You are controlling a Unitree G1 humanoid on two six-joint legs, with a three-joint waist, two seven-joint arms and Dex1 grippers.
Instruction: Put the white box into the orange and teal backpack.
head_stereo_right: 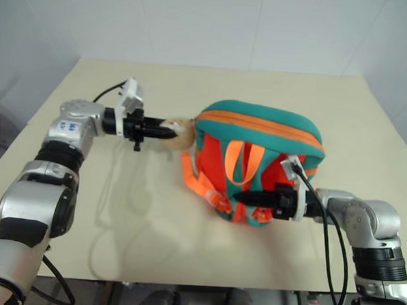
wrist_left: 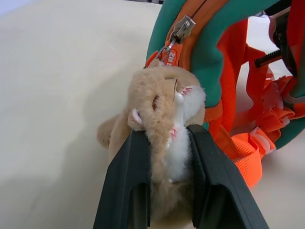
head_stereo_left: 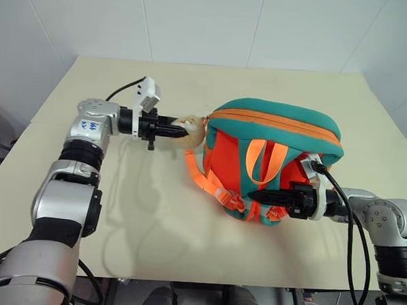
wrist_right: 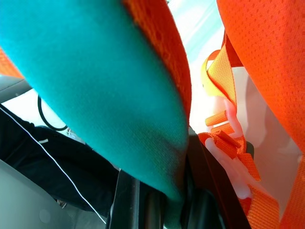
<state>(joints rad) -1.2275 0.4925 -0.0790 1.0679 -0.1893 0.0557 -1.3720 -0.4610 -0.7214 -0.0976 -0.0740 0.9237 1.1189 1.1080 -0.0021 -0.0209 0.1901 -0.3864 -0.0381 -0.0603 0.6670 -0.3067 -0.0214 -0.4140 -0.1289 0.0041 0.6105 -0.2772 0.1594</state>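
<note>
Backpack (head_stereo_left: 276,139) stands on our table (head_stereo_left: 185,233). Our left gripper (wrist_left: 164,143) pinches its plush charm (wrist_left: 162,102); our right gripper (head_stereo_left: 254,195) clamps a teal strap (wrist_right: 95,86).

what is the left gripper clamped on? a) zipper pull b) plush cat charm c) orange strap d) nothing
b: in the left wrist view the left gripper is shut on the tan plush charm, which hangs from the backpack just below the zipper pull.

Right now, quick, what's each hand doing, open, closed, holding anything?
Left hand: closed on the plush cat charm of the orange and teal backpack.
Right hand: closed on the backpack's teal strap.
</note>
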